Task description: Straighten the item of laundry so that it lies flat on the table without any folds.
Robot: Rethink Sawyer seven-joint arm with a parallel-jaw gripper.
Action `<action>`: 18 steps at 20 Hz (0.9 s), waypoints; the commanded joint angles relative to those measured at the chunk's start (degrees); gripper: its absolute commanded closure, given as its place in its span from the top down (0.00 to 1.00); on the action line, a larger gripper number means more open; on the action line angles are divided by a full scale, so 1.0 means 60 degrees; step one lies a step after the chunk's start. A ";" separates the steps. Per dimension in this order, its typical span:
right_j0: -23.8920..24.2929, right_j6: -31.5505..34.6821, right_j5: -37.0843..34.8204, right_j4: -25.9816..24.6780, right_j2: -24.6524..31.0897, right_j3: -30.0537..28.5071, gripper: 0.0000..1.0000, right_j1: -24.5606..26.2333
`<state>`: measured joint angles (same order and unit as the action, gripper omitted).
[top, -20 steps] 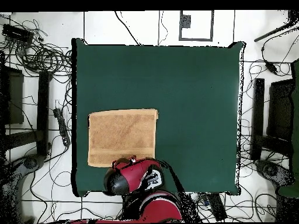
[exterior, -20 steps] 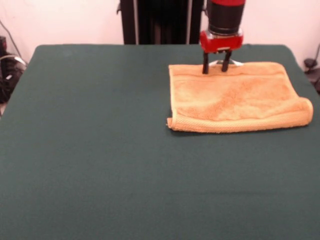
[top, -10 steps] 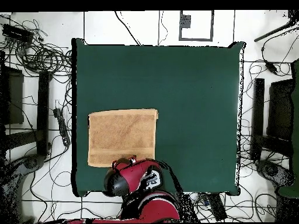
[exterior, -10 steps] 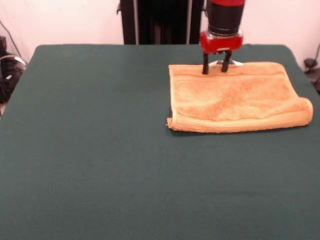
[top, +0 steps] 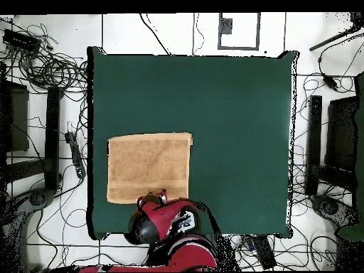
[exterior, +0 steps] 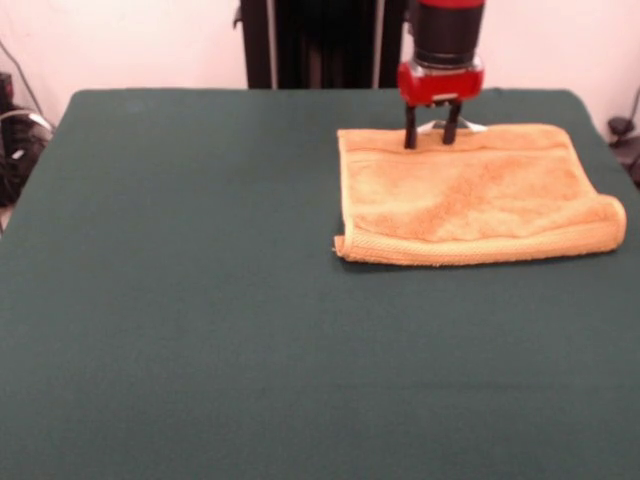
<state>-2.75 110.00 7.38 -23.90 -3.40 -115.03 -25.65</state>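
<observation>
From the front, the dark green table [exterior: 200, 300] is bare on its left half. Right of centre lies the orange-tan towel [exterior: 470, 195], its near edge doubled over in a thick rolled fold, a small white tag [exterior: 470, 126] showing at its far edge. The gripper [exterior: 431, 135] stands upright at that far edge, its two black fingers [exterior: 410, 128] slightly spread, tips at the cloth beside the tag.

- A large rectangular table [exterior: 200, 330] [top: 234, 128] covered in plain dark green cloth carries everything.
- One orange-tan terry hand towel [exterior: 470, 195] [top: 148, 166] lies on it near one side edge, its front edge rolled over in a fold.
</observation>
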 commanded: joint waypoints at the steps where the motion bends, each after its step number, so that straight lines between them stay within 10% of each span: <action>1: 0.0057 0.1378 0.0965 0.0568 0.0232 0.2052 1.00 0.3230; 18: -0.0164 0.1355 0.0882 0.1152 0.0107 0.1979 1.00 0.3246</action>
<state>-3.76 110.00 15.57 -23.92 -5.60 -116.72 -24.21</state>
